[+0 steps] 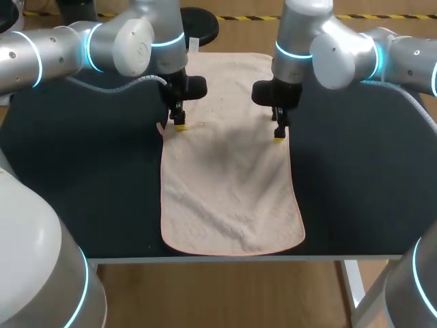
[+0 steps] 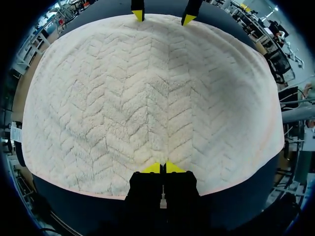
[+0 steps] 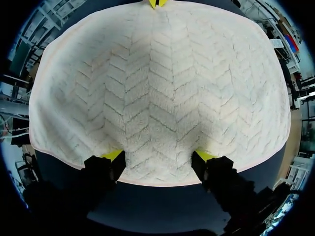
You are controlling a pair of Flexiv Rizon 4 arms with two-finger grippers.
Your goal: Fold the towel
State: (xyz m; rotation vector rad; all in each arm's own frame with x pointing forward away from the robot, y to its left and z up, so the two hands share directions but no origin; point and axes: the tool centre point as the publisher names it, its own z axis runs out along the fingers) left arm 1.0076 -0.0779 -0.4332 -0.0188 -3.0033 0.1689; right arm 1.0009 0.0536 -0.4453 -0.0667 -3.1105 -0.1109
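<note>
A pale pink towel (image 1: 229,184) lies flat and lengthwise on the dark table (image 1: 82,178), running from the far edge to the near edge. My left gripper (image 1: 179,126) stands at the towel's left edge with its yellow tips pressed together on a pinch of cloth (image 2: 152,98). At the right edge my right gripper (image 1: 279,135) is open, its fingers spread just above the towel (image 3: 157,88) and holding nothing. In the left wrist view the right gripper (image 2: 162,15) shows across the towel with its tips apart. The right wrist view shows the left gripper (image 3: 156,2) across the towel, shut.
Bare dark tabletop (image 1: 362,178) lies on both sides of the towel. The towel's near end reaches the table's front edge (image 1: 232,257). A small flap of towel edge (image 1: 161,128) sticks out beside my left gripper.
</note>
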